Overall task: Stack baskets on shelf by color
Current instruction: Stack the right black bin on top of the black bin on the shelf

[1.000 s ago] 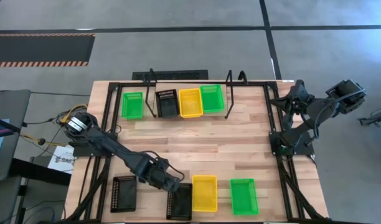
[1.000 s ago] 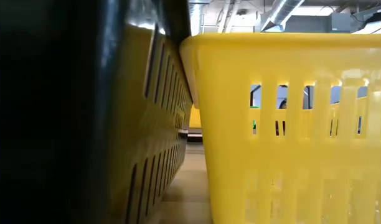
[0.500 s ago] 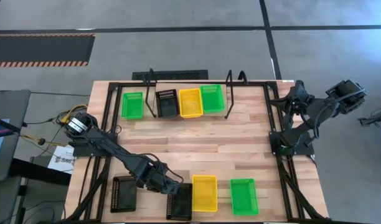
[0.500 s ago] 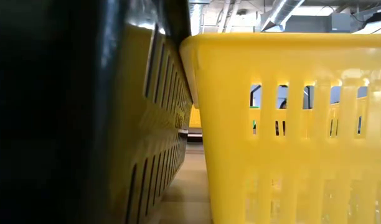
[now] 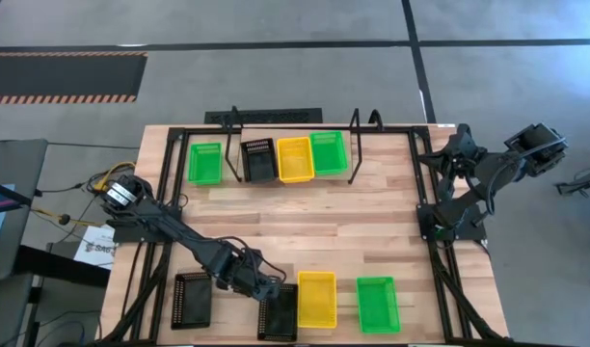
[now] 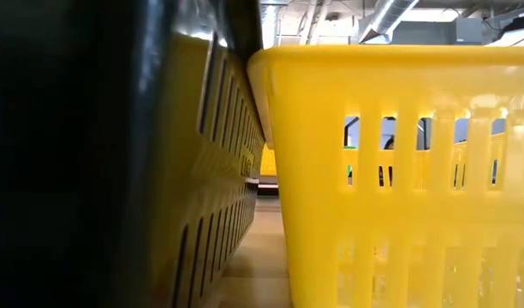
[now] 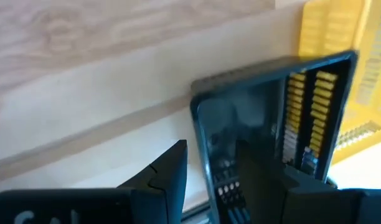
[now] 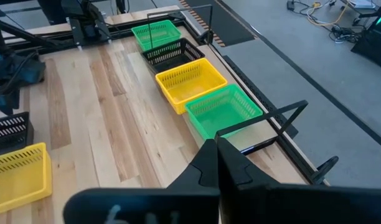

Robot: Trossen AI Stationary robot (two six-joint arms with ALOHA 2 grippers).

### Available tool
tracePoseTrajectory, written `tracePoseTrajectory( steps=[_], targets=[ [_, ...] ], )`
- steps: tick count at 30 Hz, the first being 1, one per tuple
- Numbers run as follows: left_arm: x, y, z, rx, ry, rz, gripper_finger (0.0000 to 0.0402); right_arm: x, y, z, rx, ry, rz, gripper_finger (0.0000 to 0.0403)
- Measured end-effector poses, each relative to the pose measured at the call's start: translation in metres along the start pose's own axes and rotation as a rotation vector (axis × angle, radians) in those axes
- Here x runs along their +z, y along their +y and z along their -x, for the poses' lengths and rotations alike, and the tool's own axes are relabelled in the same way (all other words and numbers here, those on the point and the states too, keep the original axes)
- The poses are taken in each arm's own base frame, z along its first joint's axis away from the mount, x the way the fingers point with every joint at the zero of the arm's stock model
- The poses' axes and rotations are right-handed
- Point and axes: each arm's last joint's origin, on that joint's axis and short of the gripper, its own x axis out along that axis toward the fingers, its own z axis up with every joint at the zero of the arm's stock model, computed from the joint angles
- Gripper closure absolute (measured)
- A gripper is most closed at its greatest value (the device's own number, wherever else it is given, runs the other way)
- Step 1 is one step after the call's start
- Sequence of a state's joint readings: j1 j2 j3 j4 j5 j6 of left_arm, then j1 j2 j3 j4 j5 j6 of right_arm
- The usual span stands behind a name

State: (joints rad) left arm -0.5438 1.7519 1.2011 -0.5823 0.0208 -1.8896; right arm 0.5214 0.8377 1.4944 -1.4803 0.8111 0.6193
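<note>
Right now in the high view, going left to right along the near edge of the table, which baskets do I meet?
Black basket → black basket under the left gripper → yellow basket → green basket.

A: Is it bright?
B: Yes. Even light falls from above, so shadows on the worktop (image 5: 305, 222) are soft and small.
A: Any blur?
B: The black basket (image 6: 91, 171) up close is dark and fuzzy. The left wrist view is smeared, with pale glare.

two dark jointed arms, black grippers, white lettering on wrist
</note>
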Motion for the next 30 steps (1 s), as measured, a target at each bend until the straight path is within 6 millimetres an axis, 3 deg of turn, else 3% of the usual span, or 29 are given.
tracePoseTrajectory(
  steps=[7, 19, 22, 26, 30],
  targets=[
    [0.001, 0.002, -0.008, 0.027, -0.013, -0.004, 0.0281, 0.000, 0.000, 0.000, 0.000, 0.000, 0.003, 0.0400],
    [-0.001, -0.005, -0.050, -0.011, 0.058, -0.001, 0.0284, 0.000, 0.000, 0.000, 0.000, -0.001, 0.002, 0.0400],
    [0.001, -0.005, -0.051, 0.001, 0.054, -0.006, 0.0313, 0.000, 0.000, 0.000, 0.000, -0.001, 0.001, 0.0400],
    [0.007, -0.001, -0.046, 0.059, -0.005, -0.042, 0.0387, 0.000, 0.000, 0.000, 0.000, -0.001, -0.001, 0.0400],
    [0.014, -0.008, -0.035, 0.111, -0.024, -0.091, 0.0399, 0.000, 0.000, 0.000, 0.000, -0.001, -0.001, 0.0400]
  ],
)
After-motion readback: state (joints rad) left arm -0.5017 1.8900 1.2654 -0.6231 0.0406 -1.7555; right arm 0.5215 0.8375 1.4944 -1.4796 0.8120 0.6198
